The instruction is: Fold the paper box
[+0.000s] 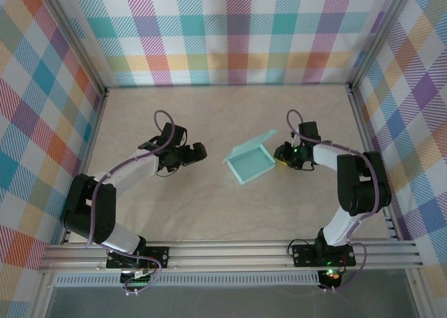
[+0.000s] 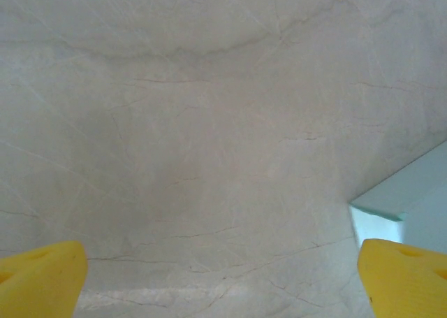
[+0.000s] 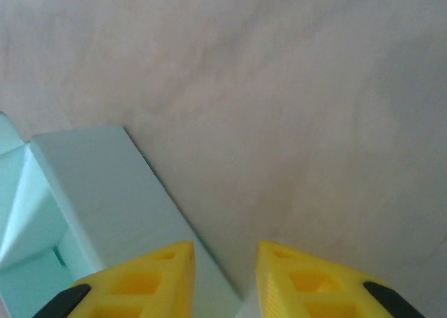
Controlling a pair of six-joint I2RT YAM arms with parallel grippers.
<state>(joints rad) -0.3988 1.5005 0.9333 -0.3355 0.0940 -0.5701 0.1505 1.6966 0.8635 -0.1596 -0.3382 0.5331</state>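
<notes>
Paper box: the paper box [image 1: 250, 165] rests on the table [image 1: 209, 220] between the two sets of jaws; it is a shallow tray with a raised flap [image 1: 255, 142] standing along its far side, not yet laid down

Left gripper: the left gripper [image 1: 200, 152] has its jaws spread wide with nothing between them; the box lies ahead of them and off to one side, near but apart; in the left wrist view a corner of it shows just beyond the fingertip on the right of that view

Right gripper: the right gripper [image 1: 281, 154] has its jaws drawn narrow, with a slit of bare table between them and nothing clamped; a pale panel of the box lies just ahead of the finger on the left of the right wrist view, its edge running towards the gap; whether that finger touches the card I cannot tell

Handling: a judgement — thin card, very light, springy at its creases and easily dented; it will likely skate over the smooth table if pushed from one side alone

Where to hold: probably the free edge of the raised flap, pinched lightly near its middle — the other jaws bracing the tray wall opposite; squeezing the corners risks crushing them

Stage: the tray looks formed; closing the flap seems to be what remains
</notes>
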